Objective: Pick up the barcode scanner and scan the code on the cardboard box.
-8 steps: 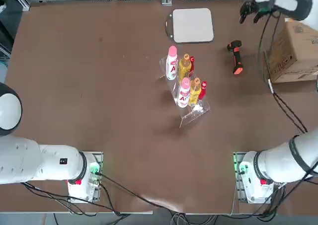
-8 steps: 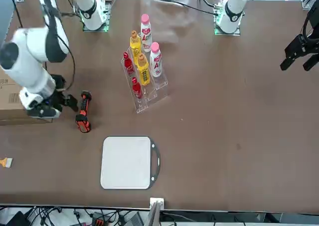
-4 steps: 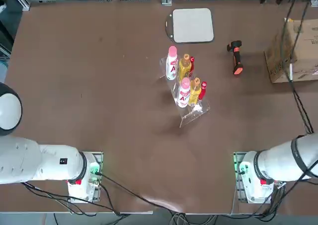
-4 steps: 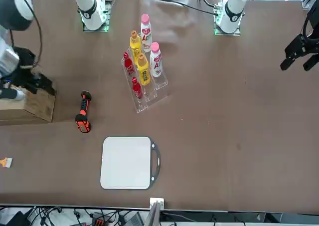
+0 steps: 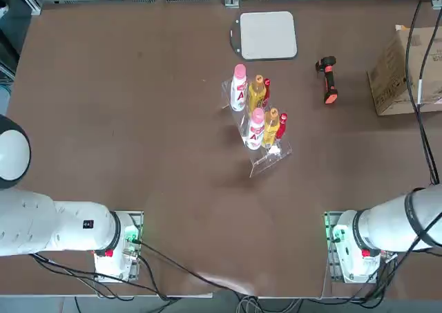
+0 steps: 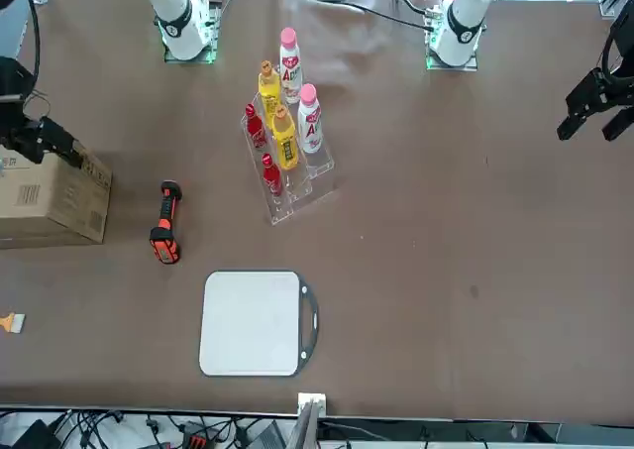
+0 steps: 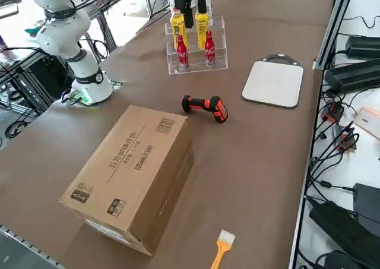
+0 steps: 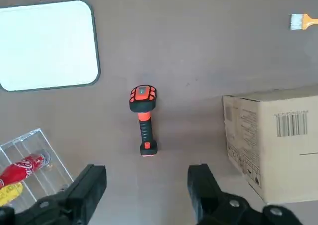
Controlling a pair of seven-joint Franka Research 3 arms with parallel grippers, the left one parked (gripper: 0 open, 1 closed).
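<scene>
From my console, the right gripper [image 8: 146,192] has lifted well clear since a second ago, when it hung low beside the scanner; now it sits high above the table, fingers [image 8: 89,185] spread wide and holding nothing. Below it the barcode scanner [image 8: 143,116] lies flat on the table, black head, orange-and-black handle, between the clear bottle rack [image 5: 257,123] and the cardboard box [image 7: 133,171]. The box shows a printed barcode and dark characters I can't read. Farther off lies the white board [image 5: 268,34].
</scene>
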